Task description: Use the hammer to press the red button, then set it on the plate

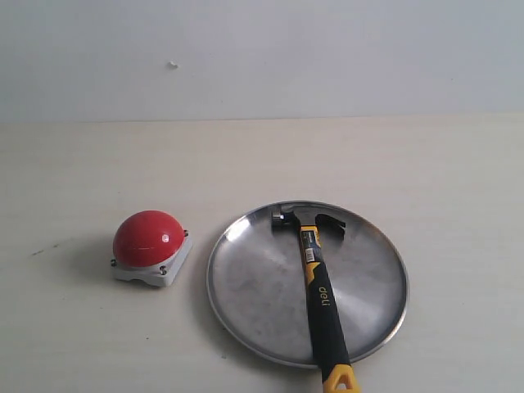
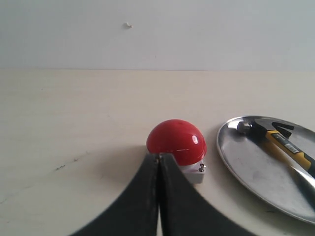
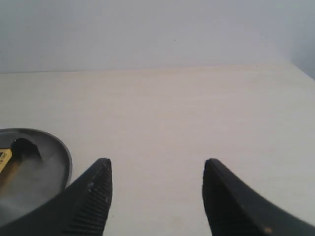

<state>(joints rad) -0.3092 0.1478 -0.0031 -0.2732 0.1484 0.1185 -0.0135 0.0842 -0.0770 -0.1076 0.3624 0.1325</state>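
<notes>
The hammer lies on the plate, dark head toward the far rim, yellow handle end sticking out over the near rim. To the left of the plate, the red button sits on its white base. No gripper shows in the exterior view. In the left wrist view my left gripper is shut and empty, tips just short of the red button, with the plate and hammer beside it. My right gripper is open over bare table, beside the plate; the hammer shows at that view's edge.
A pale wooden table runs back to a plain white wall. A small dark mark lies on the table left of the button.
</notes>
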